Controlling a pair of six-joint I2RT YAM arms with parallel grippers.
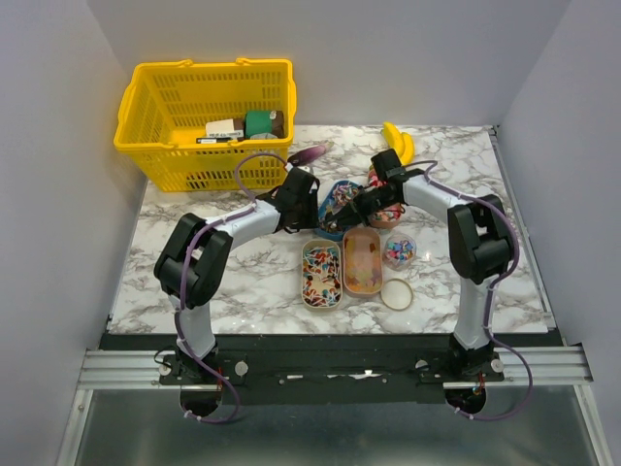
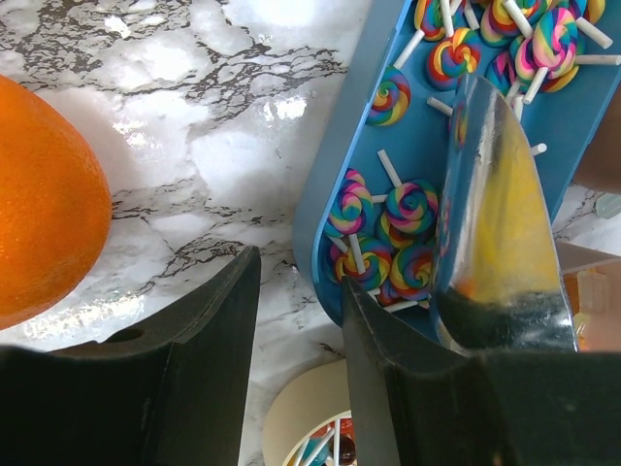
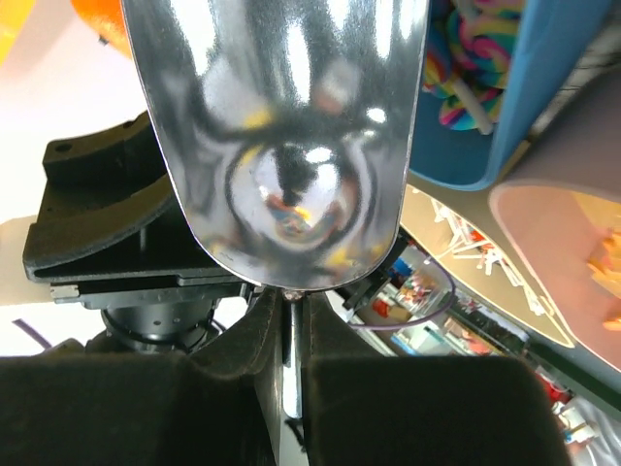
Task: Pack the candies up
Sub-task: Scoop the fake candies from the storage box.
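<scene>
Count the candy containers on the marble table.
5: blue oval lollipop tray centre; red dish right of it, half covered; cream oval tub and pink oval tub nearer; small clear cup beside them. Others may be hidden.

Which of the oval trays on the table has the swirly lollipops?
The blue tray, farthest from the arm bases, holds the lollipops. The cream tray has small mixed sweets; the pink tray beside it, see-through gummy sweets.

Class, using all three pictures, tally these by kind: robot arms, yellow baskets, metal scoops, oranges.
Robot arm: 2, left arm and right arm
Yellow basket: 1
Metal scoop: 1
Orange: 1
Total: 5
</scene>
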